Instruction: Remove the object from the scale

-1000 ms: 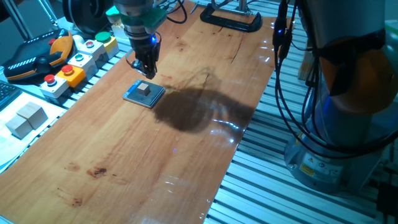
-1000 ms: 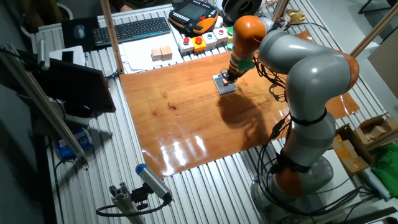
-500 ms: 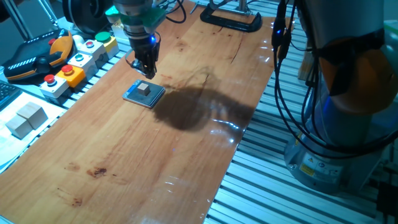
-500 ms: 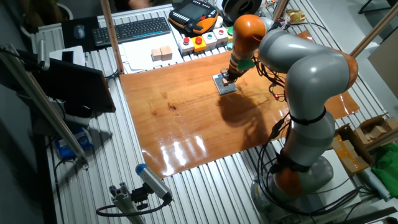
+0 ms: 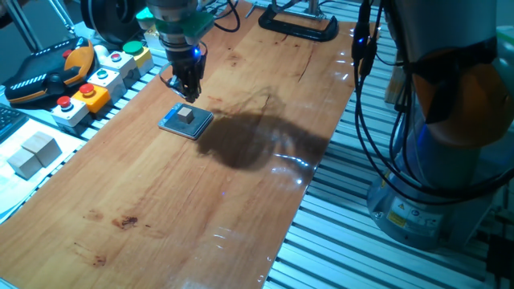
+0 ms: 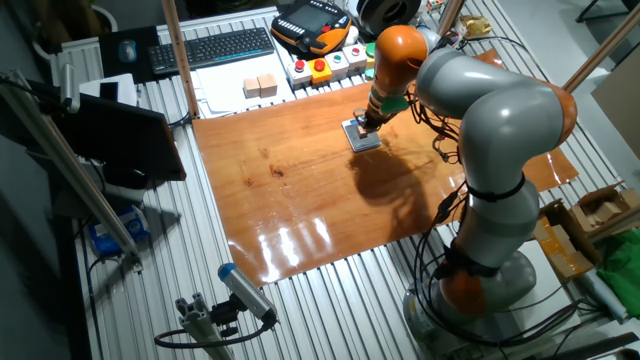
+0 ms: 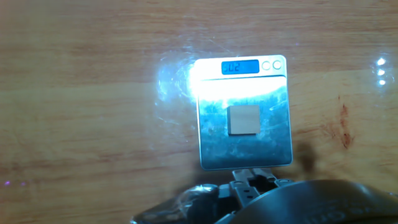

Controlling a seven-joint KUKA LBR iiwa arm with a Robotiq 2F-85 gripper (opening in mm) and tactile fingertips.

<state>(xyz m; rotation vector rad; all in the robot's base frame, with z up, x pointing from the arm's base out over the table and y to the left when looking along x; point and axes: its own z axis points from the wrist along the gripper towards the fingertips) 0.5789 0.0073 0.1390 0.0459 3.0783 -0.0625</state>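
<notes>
The scale (image 5: 186, 122) lies flat on the wooden surface (image 5: 161, 209), near the edge where the button boxes (image 5: 96, 76) stand, and closer to the far corner of that edge than to the near one. The object (image 5: 186, 115) sits on the middle of the scale plate. In the hand view the object (image 7: 243, 119) is a small pale square in the centre of the plate (image 7: 211, 146), and a blue lit display (image 7: 240, 66) shows at one edge of the scale.

The tool (image 5: 185, 90) hangs just above the scale, at its far side, and it does not touch the object. Its dark fingers point down to the surface. I cannot tell from these views if the fingers are spread or closed, because they are small and dark in both fixed views.

Two pale grey blocks (image 5: 32, 152) rest beside the surface, well apart from the scale. A black clamp (image 5: 299, 26) stands at the far end of the surface.
</notes>
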